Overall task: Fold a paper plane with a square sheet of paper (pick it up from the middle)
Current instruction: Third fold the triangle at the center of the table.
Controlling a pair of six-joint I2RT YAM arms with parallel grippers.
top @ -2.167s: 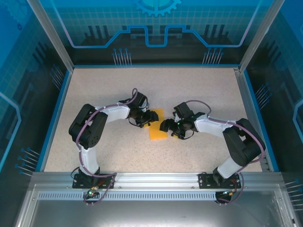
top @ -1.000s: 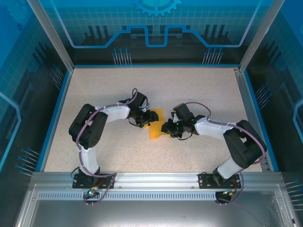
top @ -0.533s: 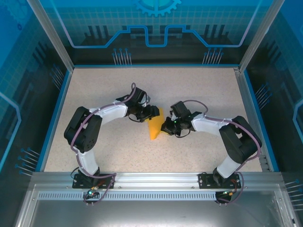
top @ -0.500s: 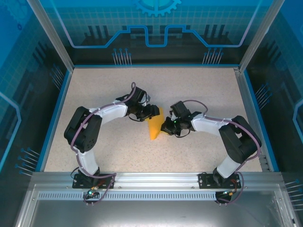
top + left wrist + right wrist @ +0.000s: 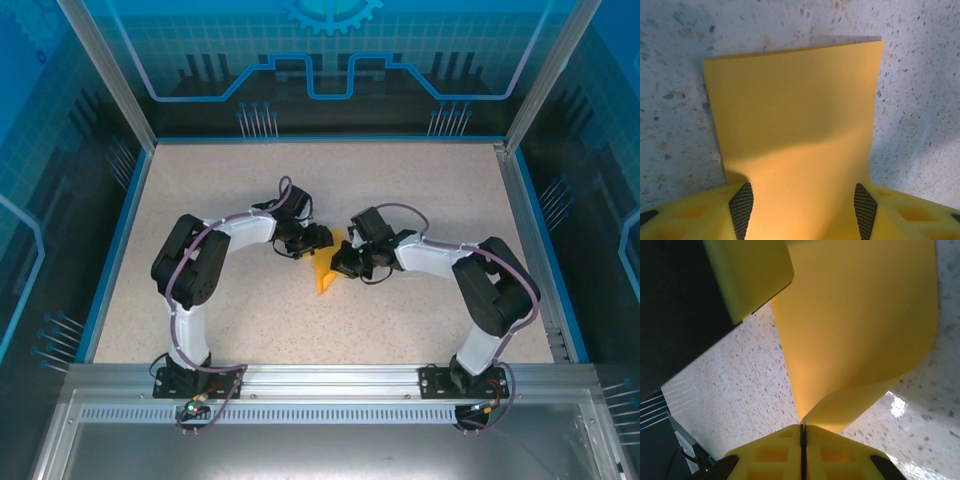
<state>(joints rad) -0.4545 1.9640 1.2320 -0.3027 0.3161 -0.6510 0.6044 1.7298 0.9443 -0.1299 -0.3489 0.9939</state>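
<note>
- Two arms are reaching inward over the speckled table, one pincer on each. The left pincer and the right pincer are almost meeting tip to tip.
- One square sheet of paper, orange-yellow and unmarked, is sitting right between the two pincers, touching both.
- The right pincer is clamping shut on the sheet. Its two yellow fingers are meeting along a thin dark seam, and an edge of the paper is being pinched exactly at that seam.
- From that pinch the paper is fanning away ahead of the right pincer's tips. It is bowing into a rounded curl on the right side of the right wrist view, and the table is showing beneath the curl.
- The left pincer is standing with its jaws apart. In the left wrist view two black pads are showing, one on each side of the gap.
- The sheet is running through that gap and spreading out wider ahead of the left pincer's fingertips, with one soft bend crossing it partway along.
- Whether the pads are pressing on the paper cannot be told.
- One finger of the left pincer is hanging ahead and to the left of the right pincer's tips, just beside the sheet.
</note>
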